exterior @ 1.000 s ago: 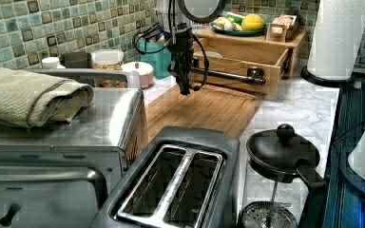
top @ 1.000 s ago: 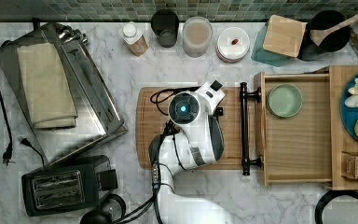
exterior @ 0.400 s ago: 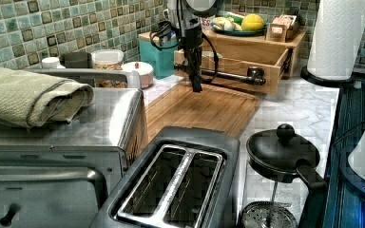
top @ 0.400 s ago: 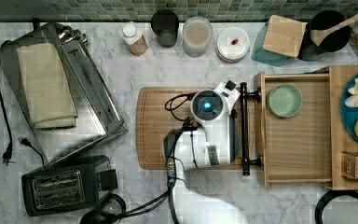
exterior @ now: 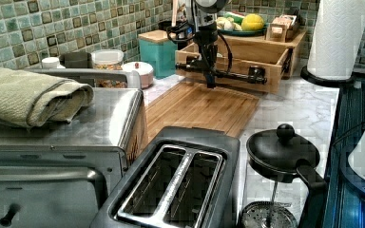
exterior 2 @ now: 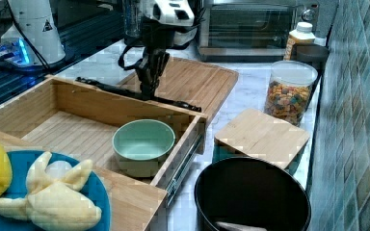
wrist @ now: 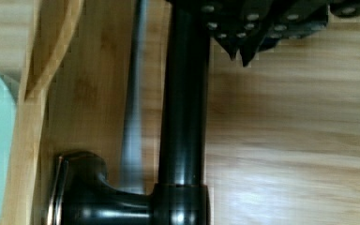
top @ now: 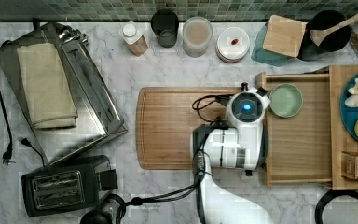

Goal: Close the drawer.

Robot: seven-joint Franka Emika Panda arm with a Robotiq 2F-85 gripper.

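At the left of the top view, a folded towel [top: 46, 86] lies on a toaster oven [top: 81, 107], with a black toaster [top: 65, 185] below it in the lower left corner. Along the upper edge stands a row of jars, among them a cereal jar [top: 197, 35]. In the middle of the frame lies a wooden cutting board [top: 177, 127], and over its right end hangs the white arm with the gripper [exterior 2: 149, 84] pointing down. In the right view its fingers [exterior 2: 155, 72] look drawn close together at the black bar handle [exterior 2: 135, 94], but I cannot tell whether they clamp it. To the right of the board, the drawer [top: 303, 144] stands pulled out from its wooden stand [top: 338, 182], holding a green bowl [top: 285, 100] near its upper left corner. At the far right, a blue plate [top: 349, 126] of fruit sits on top of the stand.
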